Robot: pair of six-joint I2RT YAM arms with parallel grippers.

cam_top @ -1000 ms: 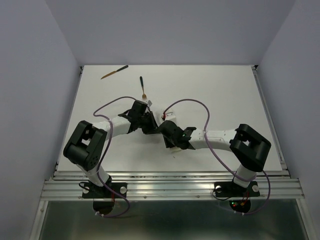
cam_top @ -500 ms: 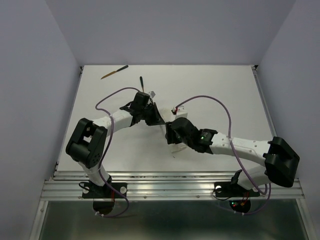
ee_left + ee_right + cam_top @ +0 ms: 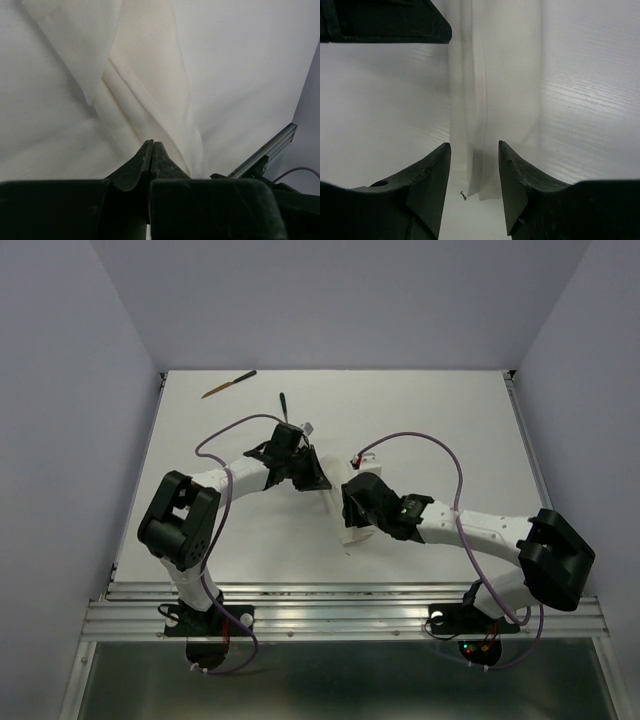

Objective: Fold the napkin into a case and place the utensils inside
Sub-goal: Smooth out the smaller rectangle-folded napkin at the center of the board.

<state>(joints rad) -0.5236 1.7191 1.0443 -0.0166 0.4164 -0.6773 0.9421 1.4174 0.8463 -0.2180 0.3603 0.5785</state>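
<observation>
The jaws of the left gripper (image 3: 151, 146) are clenched: the two black pointed tips press flat on each other with no gap, and whether any cloth is caught between them I cannot tell. Just in front of them lies the napkin (image 3: 150, 75), a soft white cloth with a fine woven grain, folded in overlapping layers into a long narrow band with raised creases. The jaws of the right gripper (image 3: 473, 147) are released and stand apart, one thick matte black finger on each side of the band's short end, not closing on it; there the cloth shows a straight lengthwise fold line. In the top view the napkin lies in the middle of the smooth white bench (image 3: 450, 420), between the two grippers. The utensils (image 3: 229, 385), a gold-coloured metal knife and fork with black handles, lie well apart from it at the far left; one is partly hidden behind the left arm. Purple cables (image 3: 405, 434) loop along both arms.
</observation>
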